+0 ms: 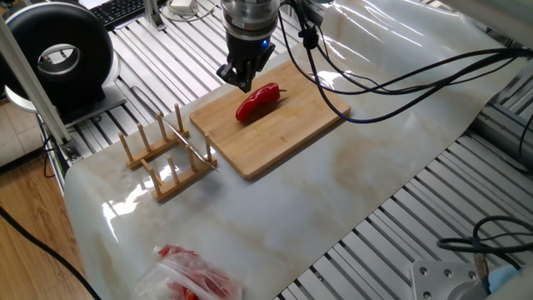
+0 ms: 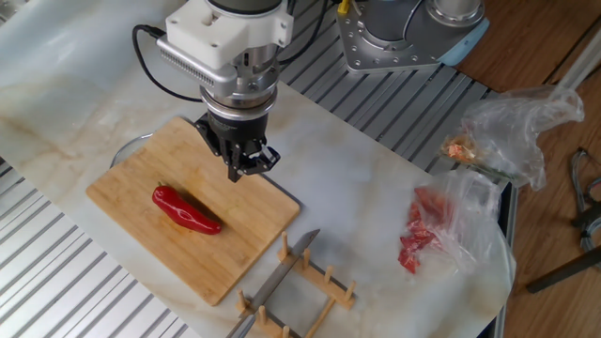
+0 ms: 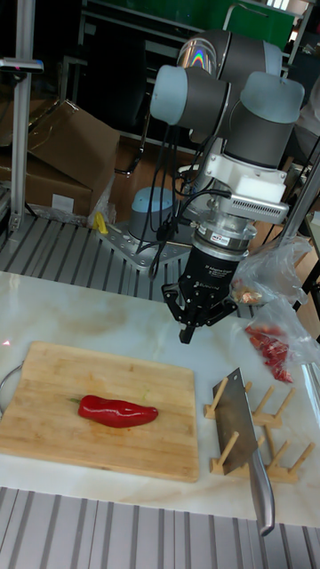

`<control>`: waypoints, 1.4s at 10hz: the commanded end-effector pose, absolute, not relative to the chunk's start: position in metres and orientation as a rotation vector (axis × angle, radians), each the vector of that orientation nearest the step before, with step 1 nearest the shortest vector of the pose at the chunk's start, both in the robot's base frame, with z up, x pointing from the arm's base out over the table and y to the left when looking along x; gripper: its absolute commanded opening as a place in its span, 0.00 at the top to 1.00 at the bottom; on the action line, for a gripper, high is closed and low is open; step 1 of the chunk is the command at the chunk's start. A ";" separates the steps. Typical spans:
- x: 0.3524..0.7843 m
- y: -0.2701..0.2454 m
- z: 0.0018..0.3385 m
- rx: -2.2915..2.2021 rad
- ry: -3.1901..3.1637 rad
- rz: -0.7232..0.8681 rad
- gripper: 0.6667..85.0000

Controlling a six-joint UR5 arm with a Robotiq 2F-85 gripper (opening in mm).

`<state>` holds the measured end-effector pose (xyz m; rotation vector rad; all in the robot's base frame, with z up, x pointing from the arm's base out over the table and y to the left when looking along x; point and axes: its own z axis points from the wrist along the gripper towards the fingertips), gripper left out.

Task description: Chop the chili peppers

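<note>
Nothing is getting chopped yet: the plump glossy red chili pepper point(image 3: 117, 411) is lying whole on the bamboo cutting board point(image 3: 53, 373), the steel cleaver point(image 3: 240, 425) is sitting untouched in the wooden rack point(image 3: 267, 449) to the right, and the empty claw point(image 3: 190, 332), fingers nearly closed, is hovering between them.

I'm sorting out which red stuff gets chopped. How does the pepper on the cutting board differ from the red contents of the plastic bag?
The chili pepper lies bare and whole on the cutting board, a single plump, glossy piece with a dark stem. The red contents of the plastic bag sit off the board on the table, wrapped in clear film, and look like several smaller pieces, though the film blurs them. Both are bright red.
</note>
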<state>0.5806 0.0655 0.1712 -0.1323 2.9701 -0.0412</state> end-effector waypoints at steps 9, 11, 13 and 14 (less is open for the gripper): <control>0.582 0.071 0.172 -0.145 2.962 -0.023 0.99; 0.581 0.069 0.172 -0.153 2.965 -0.028 0.99; 0.578 0.072 0.172 -0.166 2.971 -0.017 0.99; 0.578 0.072 0.173 -0.163 2.972 -0.017 0.99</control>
